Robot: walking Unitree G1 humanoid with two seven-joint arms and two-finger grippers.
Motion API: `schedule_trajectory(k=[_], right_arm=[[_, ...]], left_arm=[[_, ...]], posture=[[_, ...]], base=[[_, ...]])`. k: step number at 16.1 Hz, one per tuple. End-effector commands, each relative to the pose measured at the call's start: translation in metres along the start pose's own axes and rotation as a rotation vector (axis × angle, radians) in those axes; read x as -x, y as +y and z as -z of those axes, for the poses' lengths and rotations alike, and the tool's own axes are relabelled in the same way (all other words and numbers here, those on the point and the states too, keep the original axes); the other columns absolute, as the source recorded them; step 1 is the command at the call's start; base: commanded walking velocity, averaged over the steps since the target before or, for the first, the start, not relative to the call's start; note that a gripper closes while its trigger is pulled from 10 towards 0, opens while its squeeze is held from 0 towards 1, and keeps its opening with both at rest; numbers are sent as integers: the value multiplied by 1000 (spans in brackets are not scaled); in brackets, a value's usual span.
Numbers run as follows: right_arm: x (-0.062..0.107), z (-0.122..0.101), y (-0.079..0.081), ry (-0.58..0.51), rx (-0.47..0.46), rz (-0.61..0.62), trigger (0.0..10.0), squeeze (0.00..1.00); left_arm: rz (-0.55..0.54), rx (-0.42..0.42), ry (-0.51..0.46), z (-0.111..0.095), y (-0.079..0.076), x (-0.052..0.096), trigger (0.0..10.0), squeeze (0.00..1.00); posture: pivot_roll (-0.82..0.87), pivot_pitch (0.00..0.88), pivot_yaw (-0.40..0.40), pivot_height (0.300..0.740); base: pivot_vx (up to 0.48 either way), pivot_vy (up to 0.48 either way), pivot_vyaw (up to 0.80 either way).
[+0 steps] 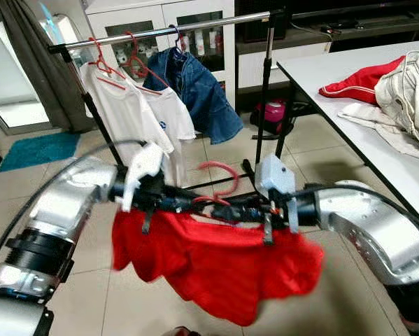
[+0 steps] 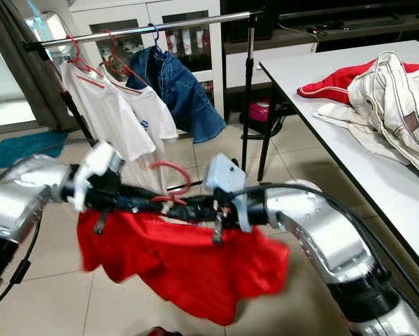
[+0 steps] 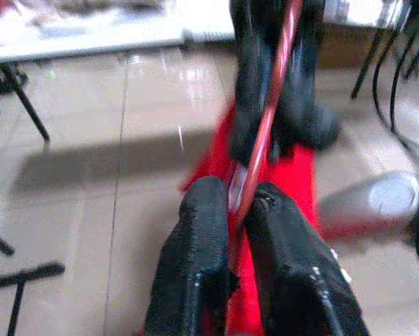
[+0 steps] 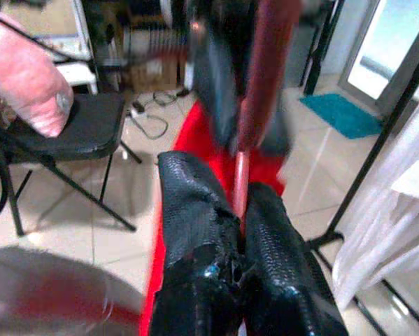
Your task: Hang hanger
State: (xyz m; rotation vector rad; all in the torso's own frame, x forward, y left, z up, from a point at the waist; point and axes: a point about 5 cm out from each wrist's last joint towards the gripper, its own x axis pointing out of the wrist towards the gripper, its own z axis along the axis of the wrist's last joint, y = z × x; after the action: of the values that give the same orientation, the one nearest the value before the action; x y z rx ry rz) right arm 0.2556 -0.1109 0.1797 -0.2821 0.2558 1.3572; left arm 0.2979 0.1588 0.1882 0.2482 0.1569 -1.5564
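1. The red hanger (image 1: 219,183) w/ a red garment (image 1: 216,269) draped over it is held level between both arms, in front of the robot, low & short of the clothes rail (image 1: 167,29). The hook (image 2: 168,170) is kept pointing up, presumably so it can be lifted over the bar.
2. The left gripper (image 3: 238,210) is closed on the hanger's thin red bar; fingers (image 3: 195,266) are pressed either side w/ the bar pinched between.
3. The right gripper (image 4: 238,210) is likewise clamped on the hanger bar from the opposite end, fingers (image 4: 188,203) tight to it. A two-handed grip is probably used so the loaded hanger stays flat & the garment doesn't slide off.
4. The garment is left hanging free below the arms, well above the tiled floor (image 1: 90,294), so no snagging is expected.
5. On the rail, two white T-shirts (image 1: 129,115) on red hangers & a denim jacket (image 1: 195,91) are bunched toward the robot's left; bare bar is left toward the right upright (image 1: 266,77), judged the likely spot.
6. A white table (image 2: 377,182) w/ a red-white top (image 2: 335,82) & a cream jacket (image 2: 398,98) stands at right, apart from the rail.
7. Step judged: carry/approach; hanging not yet done.
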Motion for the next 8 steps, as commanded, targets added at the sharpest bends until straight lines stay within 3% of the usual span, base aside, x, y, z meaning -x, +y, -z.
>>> schedule_trajectory(k=[1, 2, 4, 7, 8], right_arm=[[0, 6, 7, 20, -25, -41, 0, 0], [4, 14, 10, 28, -57, -7, 0, 0], [6, 19, 13, 29, -81, 23, 0, 0], [9, 33, 15, 30, -133, 164, 0, 0], [10, 42, 13, 35, -184, 285, 0, 0]], left_arm=[[-70, -36, -89, -20, 4, 15, 10000, 1000], [-89, -4, -146, -25, 1, 20, 10000, 1000], [-101, 9, -155, -24, -3, 22, 10000, 1000], [-248, 10, -185, -16, -6, 23, 10000, 1000], [-439, -2, -149, -5, -1, 23, 10000, 761]], posture=[[-146, 0, 119, 719], [-144, 0, 118, 719], [-147, 0, 121, 719], [-147, 0, 120, 719], [-148, 0, 118, 719]], base=[[0, 0, 0], [0, 0, 0], [0, 0, 0], [0, 0, 0], [0, 0, 0]])
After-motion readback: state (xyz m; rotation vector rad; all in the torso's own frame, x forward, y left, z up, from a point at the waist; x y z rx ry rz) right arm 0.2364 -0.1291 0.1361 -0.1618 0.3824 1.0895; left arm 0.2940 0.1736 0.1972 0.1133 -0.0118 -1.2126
